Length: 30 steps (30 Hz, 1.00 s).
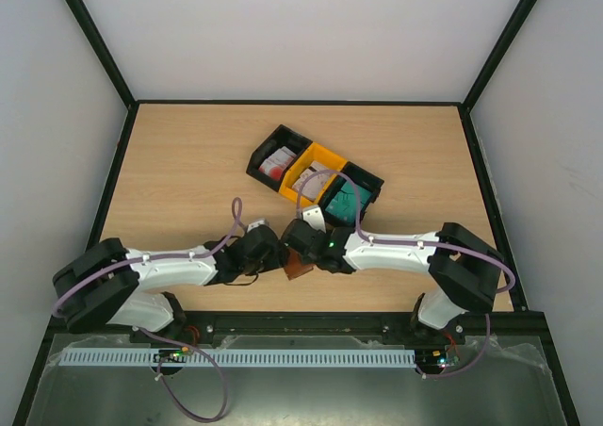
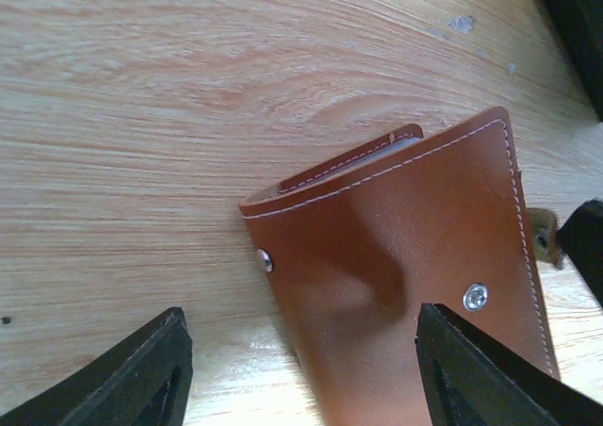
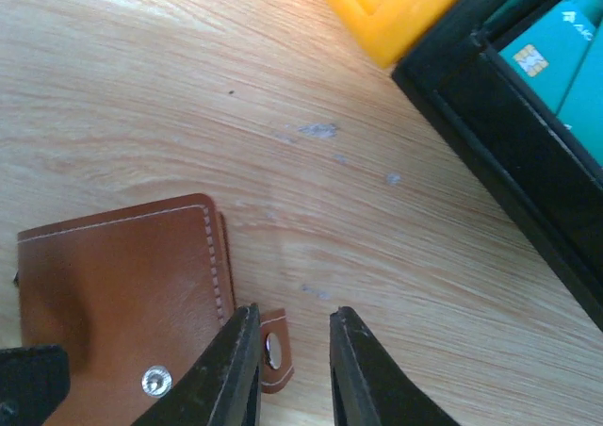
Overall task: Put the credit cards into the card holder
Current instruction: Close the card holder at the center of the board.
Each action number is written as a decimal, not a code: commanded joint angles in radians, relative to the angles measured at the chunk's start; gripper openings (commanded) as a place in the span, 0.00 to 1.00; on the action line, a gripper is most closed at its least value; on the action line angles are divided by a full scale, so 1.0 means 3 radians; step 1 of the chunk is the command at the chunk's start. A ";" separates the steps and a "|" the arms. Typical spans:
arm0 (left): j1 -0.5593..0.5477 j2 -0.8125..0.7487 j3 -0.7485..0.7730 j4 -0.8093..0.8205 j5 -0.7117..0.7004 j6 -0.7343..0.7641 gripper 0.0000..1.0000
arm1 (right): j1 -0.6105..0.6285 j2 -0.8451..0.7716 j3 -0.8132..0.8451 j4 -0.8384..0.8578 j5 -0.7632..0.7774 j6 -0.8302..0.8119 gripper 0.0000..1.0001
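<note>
1 wallet (image 2: 377, 256), wood tbl (image 1: 188, 181), white walls (image 1: 301, 30)

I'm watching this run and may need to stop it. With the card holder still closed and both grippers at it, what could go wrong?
1. The right gripper straddles the small snap tab, which lies off-centre against one finger; closing might miss it.
2. The left gripper is open over the card holder, not clamping it, so pulling the tab may drag it instead of opening it.

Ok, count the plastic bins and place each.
3, in one diagonal row: black plastic bin at left, yellow plastic bin in the middle, second black plastic bin at right. None looks hidden.
</note>
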 commanded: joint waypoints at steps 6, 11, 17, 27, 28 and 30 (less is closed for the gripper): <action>-0.0095 0.0259 0.0066 -0.0460 -0.0312 -0.0037 0.59 | -0.0117 -0.0059 -0.0117 0.0008 0.0112 0.0035 0.13; -0.0097 0.0289 0.0069 -0.0455 -0.0336 -0.0052 0.58 | -0.0126 -0.0132 -0.0178 0.0184 -0.0122 0.0002 0.28; -0.0094 0.0313 0.0017 -0.0403 -0.0349 -0.0085 0.56 | -0.0138 -0.0098 -0.0186 0.0288 -0.0237 0.0005 0.35; -0.0097 0.0335 -0.0034 -0.0378 -0.0360 -0.0104 0.53 | -0.0183 -0.0085 -0.0256 0.0393 -0.0390 0.0028 0.39; -0.0095 0.0338 -0.0034 -0.0376 -0.0360 -0.0104 0.52 | -0.0185 -0.0064 -0.0248 0.0368 -0.0358 0.0026 0.38; -0.0098 0.0348 -0.0033 -0.0376 -0.0360 -0.0107 0.52 | -0.0190 -0.0029 -0.0227 0.0315 -0.0277 0.0021 0.31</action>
